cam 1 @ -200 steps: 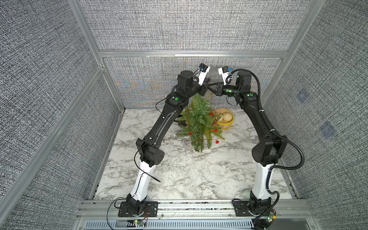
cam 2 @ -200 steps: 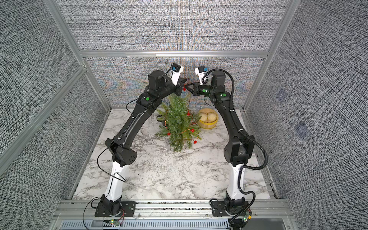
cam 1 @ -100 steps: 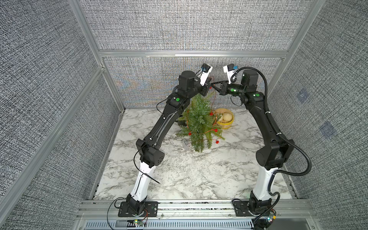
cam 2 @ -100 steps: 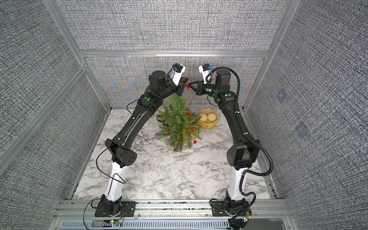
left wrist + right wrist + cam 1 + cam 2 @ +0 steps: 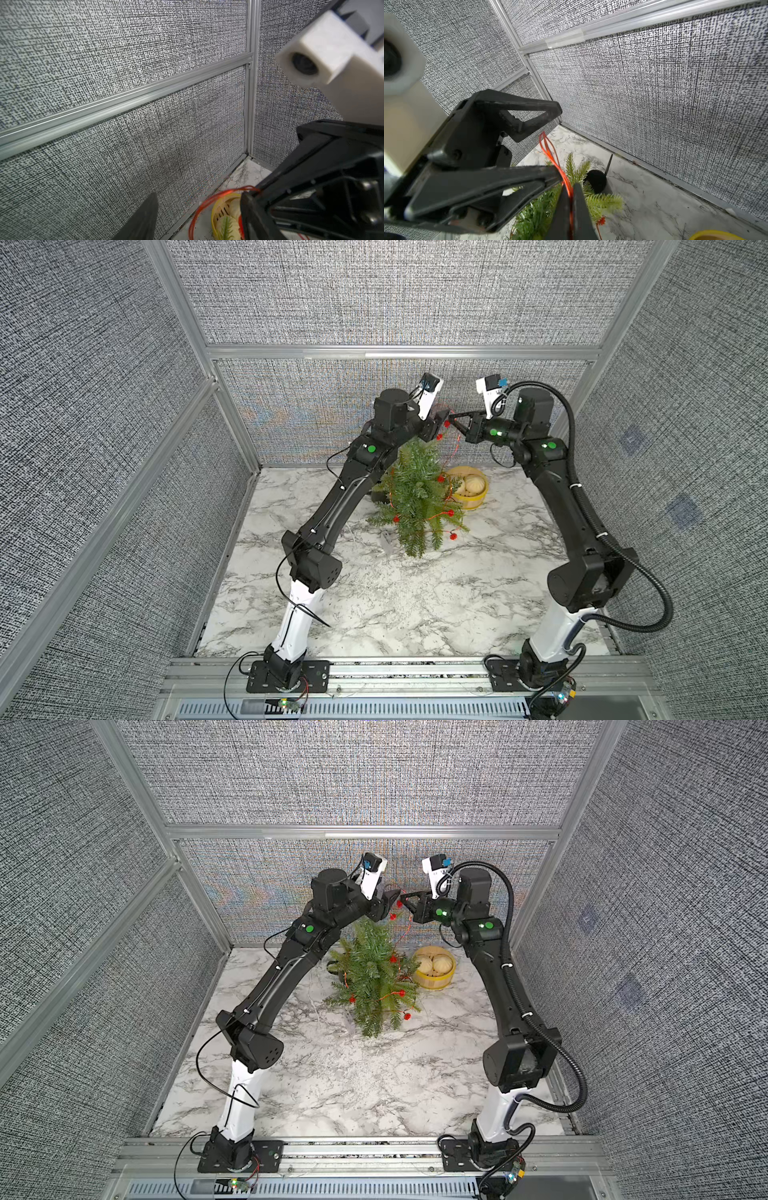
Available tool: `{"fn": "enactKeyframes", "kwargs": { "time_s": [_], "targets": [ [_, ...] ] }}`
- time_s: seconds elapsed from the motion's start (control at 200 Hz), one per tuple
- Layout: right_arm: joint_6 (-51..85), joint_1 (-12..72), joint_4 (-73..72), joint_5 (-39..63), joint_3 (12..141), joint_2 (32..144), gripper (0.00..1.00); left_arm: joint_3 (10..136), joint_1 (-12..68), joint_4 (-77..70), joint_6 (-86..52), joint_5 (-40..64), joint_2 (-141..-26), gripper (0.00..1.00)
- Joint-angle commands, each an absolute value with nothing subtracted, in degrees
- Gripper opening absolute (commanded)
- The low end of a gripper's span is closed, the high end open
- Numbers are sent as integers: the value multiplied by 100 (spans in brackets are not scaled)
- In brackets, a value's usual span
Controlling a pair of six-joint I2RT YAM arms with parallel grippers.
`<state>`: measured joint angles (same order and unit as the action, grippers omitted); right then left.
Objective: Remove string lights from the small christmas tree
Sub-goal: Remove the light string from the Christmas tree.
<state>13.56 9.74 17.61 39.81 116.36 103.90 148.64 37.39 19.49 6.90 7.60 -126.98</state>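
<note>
Our right tool [image 5: 570,192] clamps the string lights [image 5: 550,149], upper centre in both top views; our left tool [image 5: 442,425] gapes alongside. The wire runs downward onto the small christmas tree [image 5: 415,497].

light: bright, even | shadows: soft — faint | wrist views: near parts blurred | edges: bowed

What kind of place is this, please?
Probably a robot test cell: grey fabric walls on an aluminium frame enclose a marble-pattern table, with two robot arms mounted at its front edge.
</note>
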Motion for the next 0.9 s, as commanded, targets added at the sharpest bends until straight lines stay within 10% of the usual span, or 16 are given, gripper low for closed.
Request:
{"fn": "enactKeyframes", "kwargs": {
  "time_s": [0.0, 0.265, 0.895],
  "targets": [
    [1371, 968, 1806, 3792, 11596, 10312, 0, 14714, 3753, 1864, 559, 580, -12463, 67],
    [1378, 971, 1876, 3487, 11377, 9973, 0, 13893, 3753, 2078, 86, 430, -11727, 99],
    [1443, 956, 2365, 2868, 11395, 9476, 0, 10906, 3753, 2577, -685, 408, -9083, 99]
  ]
}}
